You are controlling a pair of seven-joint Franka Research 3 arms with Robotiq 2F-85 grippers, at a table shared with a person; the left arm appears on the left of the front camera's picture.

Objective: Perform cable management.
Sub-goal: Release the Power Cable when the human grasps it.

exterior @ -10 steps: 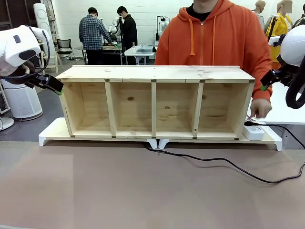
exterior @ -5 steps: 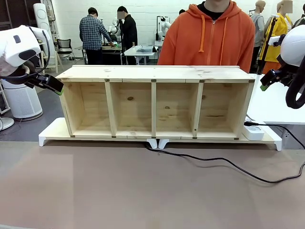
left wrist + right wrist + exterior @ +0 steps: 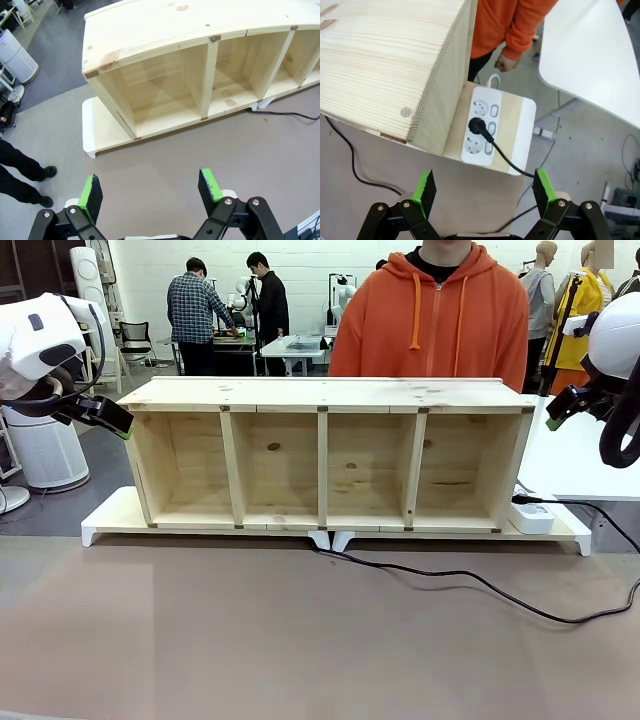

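- The cable [image 3: 480, 581] lies loose on the bench [image 3: 250, 640]; I see it come out from under the middle of the shelf [image 3: 325, 390], snake right across the brown top, loop off the right edge and come back to the power strip [image 3: 533, 517]; in the right wrist view its plug [image 3: 475, 125] sits in the strip's middle socket.
- The strip rests on the white base [image 3: 110, 515] just beside the shelf's right end; nothing ties or routes the cable, so I judge the tidying not yet begun.
- My right end effector [image 3: 485, 186] hangs above the strip, jaws spread wide with nothing between the green pads; in the front view it sits high, near the shelf's upper right corner.
- My left end effector [image 3: 150, 187] hovers off the shelf's left end, equally wide and empty, looking down on bare bench and the first compartments.
- Next, as I read it: bring the right one down toward the slack run on the bench or toward the plug; the cord is thin and flat on the surface, so I would need a low, square pinch; pulling near the strip could drag it off the base.
- The bench is a plain brown sheet; the wooden shelf has four open, empty compartments.
- A person [image 3: 430, 320] in an orange hoodie stands behind the shelf, one hand [image 3: 503, 64] hanging near the strip; beyond is a workshop with other people at far tables.
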